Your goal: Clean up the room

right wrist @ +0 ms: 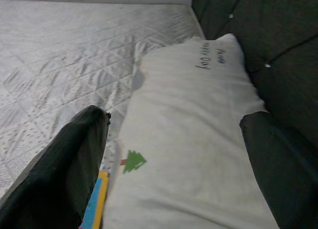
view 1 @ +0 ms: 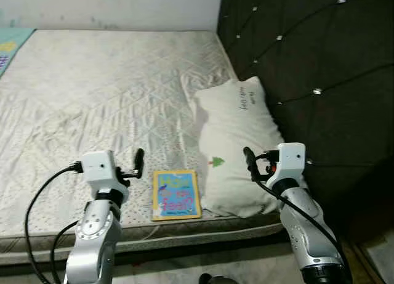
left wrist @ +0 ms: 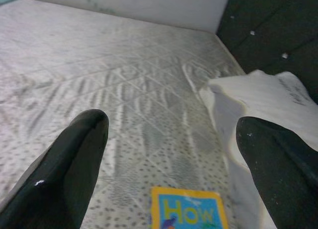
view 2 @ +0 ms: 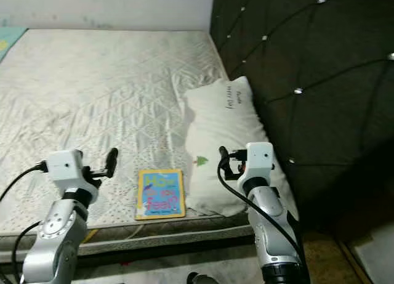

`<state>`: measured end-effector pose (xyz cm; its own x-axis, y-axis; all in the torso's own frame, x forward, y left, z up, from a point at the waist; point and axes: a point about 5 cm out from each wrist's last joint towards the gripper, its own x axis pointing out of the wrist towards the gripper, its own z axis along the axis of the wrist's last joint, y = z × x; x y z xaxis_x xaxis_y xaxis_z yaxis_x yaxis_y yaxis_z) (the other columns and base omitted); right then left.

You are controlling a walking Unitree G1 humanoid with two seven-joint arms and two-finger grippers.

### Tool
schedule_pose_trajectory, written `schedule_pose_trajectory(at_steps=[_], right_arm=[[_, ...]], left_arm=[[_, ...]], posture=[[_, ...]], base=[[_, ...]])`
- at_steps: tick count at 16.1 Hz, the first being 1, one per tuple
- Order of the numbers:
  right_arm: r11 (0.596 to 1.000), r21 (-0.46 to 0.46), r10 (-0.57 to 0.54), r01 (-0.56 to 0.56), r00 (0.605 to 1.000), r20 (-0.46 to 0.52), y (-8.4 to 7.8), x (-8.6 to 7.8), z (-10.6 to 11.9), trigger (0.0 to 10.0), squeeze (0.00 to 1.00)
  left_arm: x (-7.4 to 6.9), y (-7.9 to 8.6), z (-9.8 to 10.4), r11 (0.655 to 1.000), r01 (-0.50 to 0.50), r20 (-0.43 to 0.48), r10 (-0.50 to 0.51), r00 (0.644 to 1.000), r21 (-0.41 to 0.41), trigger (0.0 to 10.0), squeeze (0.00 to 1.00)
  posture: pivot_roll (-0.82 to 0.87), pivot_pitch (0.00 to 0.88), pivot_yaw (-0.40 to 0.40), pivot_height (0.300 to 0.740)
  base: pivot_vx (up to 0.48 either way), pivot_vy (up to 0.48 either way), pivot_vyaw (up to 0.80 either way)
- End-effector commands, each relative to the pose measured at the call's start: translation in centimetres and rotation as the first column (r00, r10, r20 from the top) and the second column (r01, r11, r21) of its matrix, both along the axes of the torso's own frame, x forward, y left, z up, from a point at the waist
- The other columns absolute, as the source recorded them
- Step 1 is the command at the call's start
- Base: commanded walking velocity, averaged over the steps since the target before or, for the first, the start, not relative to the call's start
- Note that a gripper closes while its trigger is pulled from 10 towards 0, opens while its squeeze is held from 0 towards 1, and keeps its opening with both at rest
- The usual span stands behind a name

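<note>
Book [view 1: 176, 195] cover reads "How"; pillow [view 1: 239, 145] beside, script partly legible.

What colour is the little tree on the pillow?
The small tree picture on the white rectangular fabric pillow is green, with a reddish trunk. Clearest in the right wrist view.

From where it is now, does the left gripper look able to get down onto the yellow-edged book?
Probably yes. The left gripper hovers open over the mattress just beside the book, which lies flat near the bed's edge. Nothing lies between them; the pillow sits on the book's far side.
</note>
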<state>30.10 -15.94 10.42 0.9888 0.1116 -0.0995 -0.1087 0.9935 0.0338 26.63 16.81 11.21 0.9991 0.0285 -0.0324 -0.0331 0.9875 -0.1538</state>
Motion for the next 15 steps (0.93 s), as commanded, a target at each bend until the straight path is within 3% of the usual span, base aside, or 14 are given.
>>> schedule_pose_trajectory(at_steps=[1, 15], right_arm=[[1.000, -0.001, 0.008, -0.007, 1.000, 0.007, -0.15, -0.02, 0.42, 10.0, 0.00], [0.999, -0.026, 0.025, -0.026, 1.000, -0.012, -0.31, -0.02, 0.16, 10.0, 0.00]], left_arm=[[0.00, -0.11, 0.28, 1.000, -0.003, 0.003, 0.003, 1.000, -0.007, 10.0, 0.00], [-0.27, -0.68, 0.12, 1.000, -0.002, -0.012, 0.001, 1.000, -0.024, 10.0, 0.00]], posture=[[-0.01, 0.142, -0.048, 0.740], [-0.02, 0.155, -0.065, 0.740]], base=[[0.000, 0.315, 0.00], [0.000, 0.349, 0.00]])
